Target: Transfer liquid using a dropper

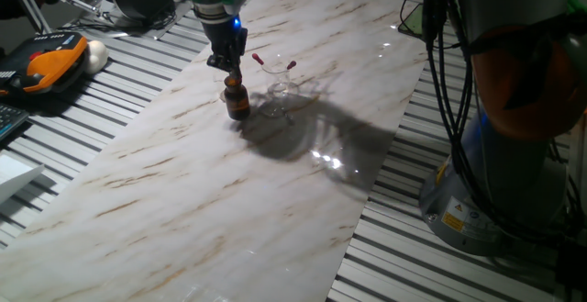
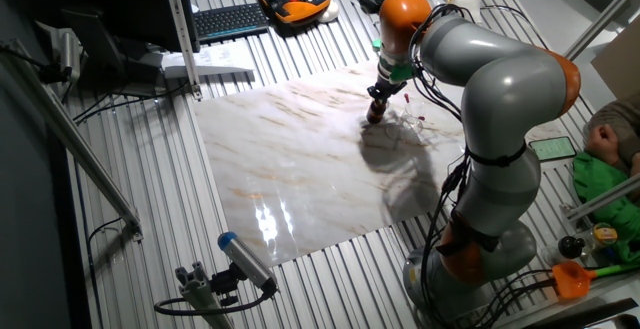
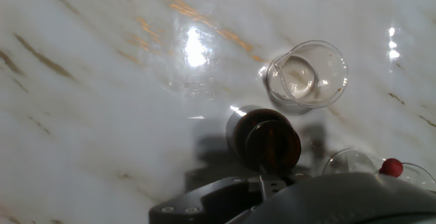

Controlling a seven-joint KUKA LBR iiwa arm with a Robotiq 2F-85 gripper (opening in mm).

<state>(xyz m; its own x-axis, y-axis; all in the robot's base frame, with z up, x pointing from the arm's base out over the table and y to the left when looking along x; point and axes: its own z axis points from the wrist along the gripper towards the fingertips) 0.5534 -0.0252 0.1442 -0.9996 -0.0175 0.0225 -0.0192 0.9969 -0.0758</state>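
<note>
On the marble counter, seen in one fixed view, a small brown bottle stands upright at the left of the group. The gripper hangs straight above its neck, very close to it. The fingers are together. In the hand view the open mouth of the bottle is just beyond the gripper body.

To the right of the bottle stands a clear glass beaker. Two droppers with red bulbs lean inside it; the left dropper and the other dropper both stick out above its rim.

In the hand view a second, smaller glass beaker stands farther away, and one red bulb shows at the right edge.
</note>
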